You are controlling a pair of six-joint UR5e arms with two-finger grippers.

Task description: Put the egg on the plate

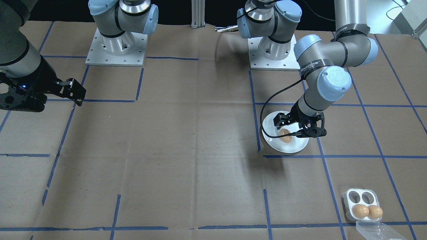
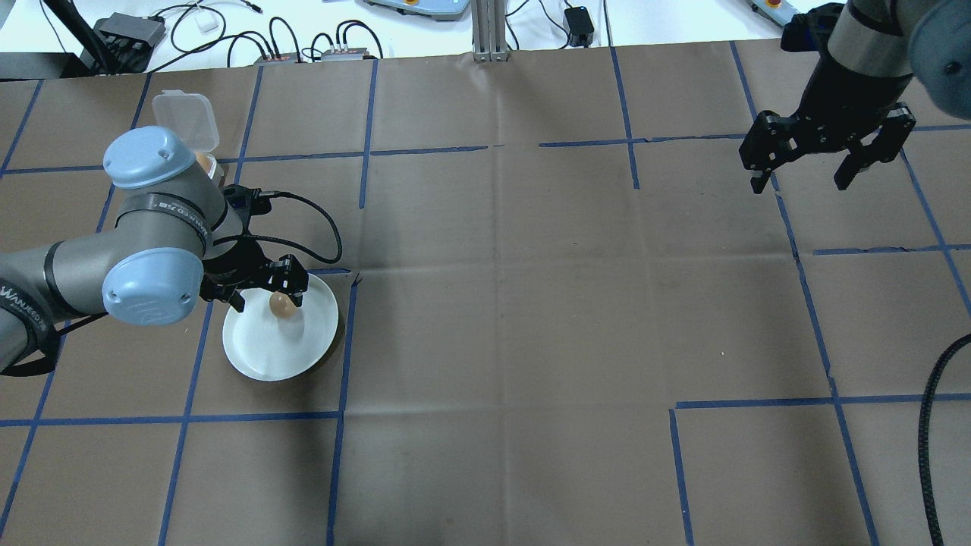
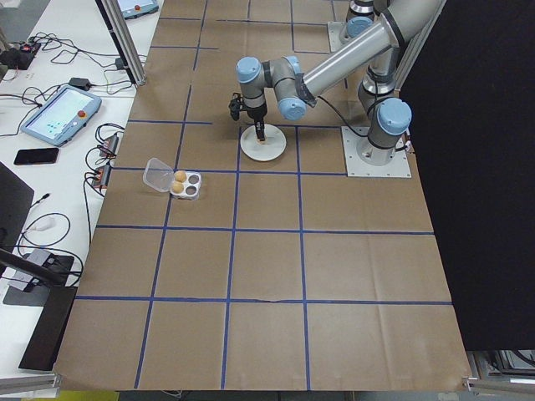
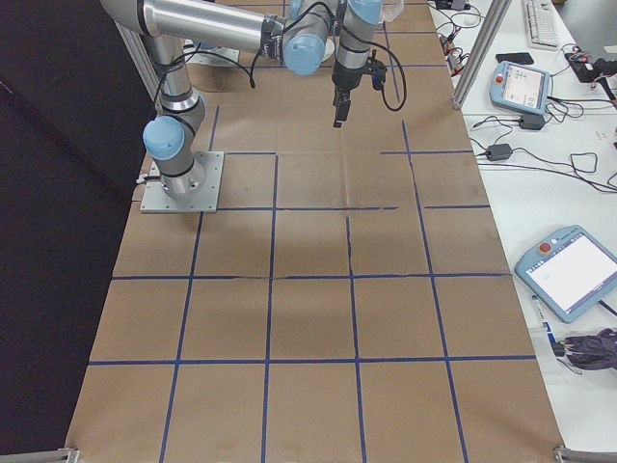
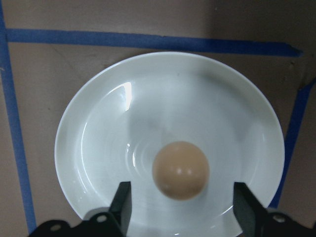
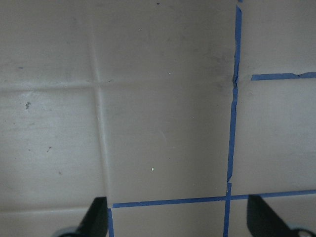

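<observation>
We see the egg resting in the plate, our left hand spread wide, holding nothing, to free it

There are 3 eggs: 1 egg on the plate and 2 eggs in the tray. There is 1 plate and 1 clear tray with 4 cups, 2 of them filled, its lid open. There are 2 arms, each with 1 gripper: the left gripper and the right gripper.
</observation>
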